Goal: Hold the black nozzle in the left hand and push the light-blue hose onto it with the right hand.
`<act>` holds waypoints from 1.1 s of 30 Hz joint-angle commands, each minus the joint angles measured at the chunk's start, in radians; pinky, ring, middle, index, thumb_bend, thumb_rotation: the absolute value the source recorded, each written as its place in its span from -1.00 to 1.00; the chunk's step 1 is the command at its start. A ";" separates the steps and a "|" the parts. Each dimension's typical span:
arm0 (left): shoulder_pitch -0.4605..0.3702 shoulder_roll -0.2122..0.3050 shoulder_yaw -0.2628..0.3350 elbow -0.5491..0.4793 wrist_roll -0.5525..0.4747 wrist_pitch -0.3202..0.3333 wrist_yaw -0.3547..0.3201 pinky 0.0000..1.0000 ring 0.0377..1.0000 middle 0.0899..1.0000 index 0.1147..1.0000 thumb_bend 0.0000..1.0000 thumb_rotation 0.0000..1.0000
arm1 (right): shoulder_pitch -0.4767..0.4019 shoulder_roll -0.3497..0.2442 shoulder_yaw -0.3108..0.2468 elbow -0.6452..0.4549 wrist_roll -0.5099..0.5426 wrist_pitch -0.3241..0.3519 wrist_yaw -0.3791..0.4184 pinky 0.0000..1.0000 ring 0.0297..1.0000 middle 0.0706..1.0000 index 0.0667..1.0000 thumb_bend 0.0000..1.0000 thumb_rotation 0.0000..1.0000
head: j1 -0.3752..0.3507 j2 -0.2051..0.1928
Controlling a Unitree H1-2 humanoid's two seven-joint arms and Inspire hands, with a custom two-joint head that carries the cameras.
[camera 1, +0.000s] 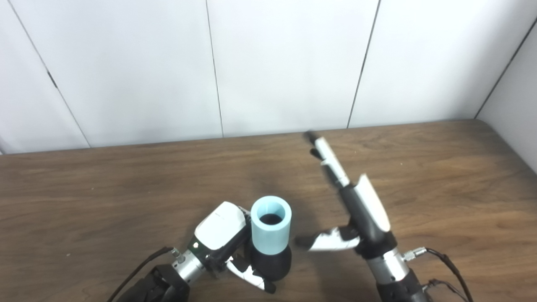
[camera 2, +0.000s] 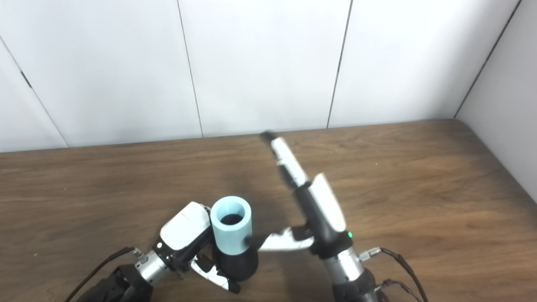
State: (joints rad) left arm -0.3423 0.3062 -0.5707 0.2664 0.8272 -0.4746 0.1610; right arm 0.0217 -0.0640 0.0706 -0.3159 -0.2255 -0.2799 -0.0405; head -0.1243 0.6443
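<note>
Matt light-blue hose (camera 1: 270, 225), wood-grain table (camera 1: 440, 176)

- left hand (camera 1: 222, 239): white shell, black fingers, silver wrist, small green light
- right hand (camera 1: 361, 214): same white-and-black look
- black cables plugged in at each wrist

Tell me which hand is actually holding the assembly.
The left hand: its fingers wrap the black nozzle under the light-blue hose. The right hand is open beside it.
</note>
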 commanded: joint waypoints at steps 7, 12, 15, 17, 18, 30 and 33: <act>0.078 0.004 -0.027 0.119 0.033 0.006 0.069 -0.70 -0.65 -0.16 -0.17 0.05 -1.00 | 0.009 0.030 -0.108 0.113 0.175 -0.012 -0.040 0.61 0.67 0.62 0.55 0.08 0.04 | 0.001 0.001; 0.060 0.010 -0.028 0.171 0.036 0.005 0.099 -0.69 -0.63 -0.16 -0.17 0.05 -1.00 | 0.011 0.035 -0.133 0.165 0.172 -0.010 -0.060 0.57 0.65 0.60 0.54 0.10 0.00 | 0.002 0.001; 0.039 0.009 -0.014 0.227 0.046 0.008 0.128 -0.58 -0.51 -0.29 -0.11 0.03 -1.00 | 0.001 0.038 -0.159 0.210 0.186 -0.007 -0.072 0.66 0.68 0.63 0.56 0.23 0.14 | 0.006 0.000; 0.032 0.007 -0.002 0.245 0.054 0.018 0.135 -0.59 -0.52 -0.30 -0.10 0.03 -1.00 | -0.007 0.041 -0.172 0.232 0.206 -0.010 -0.073 0.68 0.69 0.64 0.57 0.24 0.11 | 0.004 0.000; 0.026 0.005 0.006 0.261 0.055 0.023 0.139 -0.60 -0.52 -0.30 -0.10 0.03 -1.00 | -0.012 0.041 -0.179 0.247 0.213 -0.013 -0.075 0.68 0.68 0.64 0.57 0.24 0.11 | 0.004 -0.001; -0.002 0.002 0.029 0.339 0.048 0.022 0.162 -0.50 -0.42 -0.29 -0.09 0.03 -1.00 | -0.038 0.075 -0.229 0.264 0.332 0.061 -0.084 0.49 0.55 0.52 0.47 -0.50 -0.40 | 0.007 -0.002; -0.005 0.001 0.026 0.353 0.051 0.019 0.172 -0.51 -0.44 -0.30 -0.09 0.03 -1.00 | -0.036 0.081 -0.226 0.248 0.329 0.075 -0.086 0.45 0.54 0.51 0.46 -0.53 -0.51 | 0.008 -0.002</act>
State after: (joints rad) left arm -0.4565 0.2933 -0.5233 0.4975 0.8675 -0.4571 0.3033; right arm -0.0046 0.0072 -0.1583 -0.0433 0.0994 -0.1979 -0.1239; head -0.1150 0.6412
